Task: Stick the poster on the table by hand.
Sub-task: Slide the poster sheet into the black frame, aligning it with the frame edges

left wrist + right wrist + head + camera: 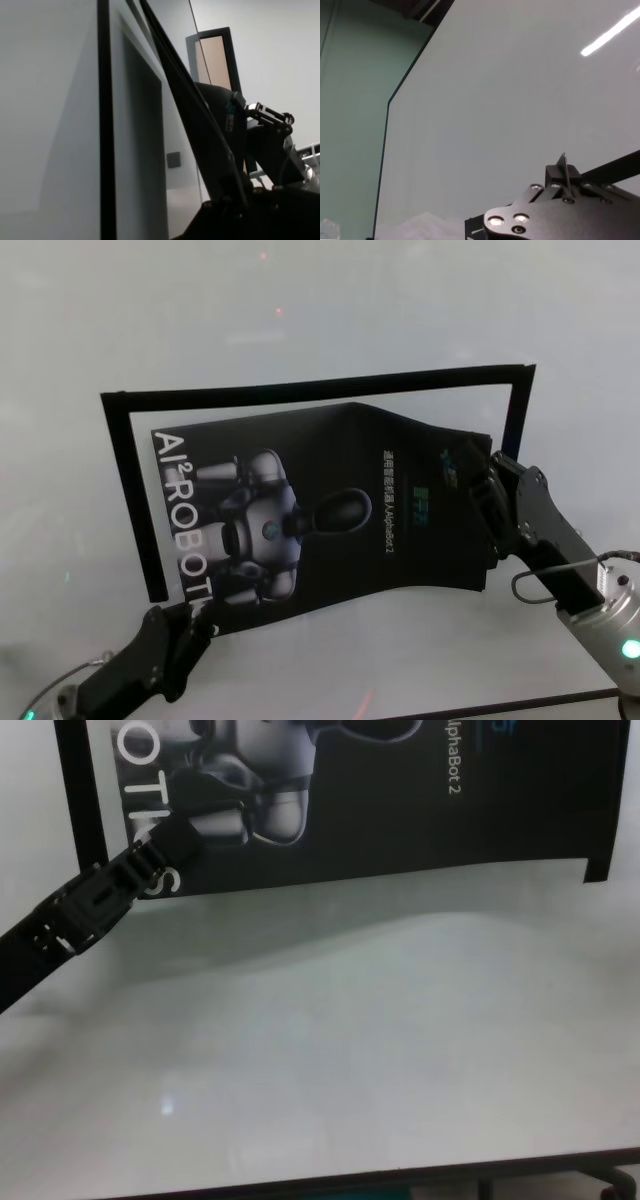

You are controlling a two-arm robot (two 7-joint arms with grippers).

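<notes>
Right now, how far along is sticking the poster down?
Partly done. The poster is over the table, inside the black tape frame. In hand: the left gripper pinches its near-left corner, the right gripper its right edge. Left: the sheet bows upward, so flattening and pressing remain.

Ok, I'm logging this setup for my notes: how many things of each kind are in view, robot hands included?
Poster: 1
Black tape strips framing it on three sides: 3
Table: 1
Robot hands, left gripper and right gripper, each at a poster end: 2
Total: 7
</notes>
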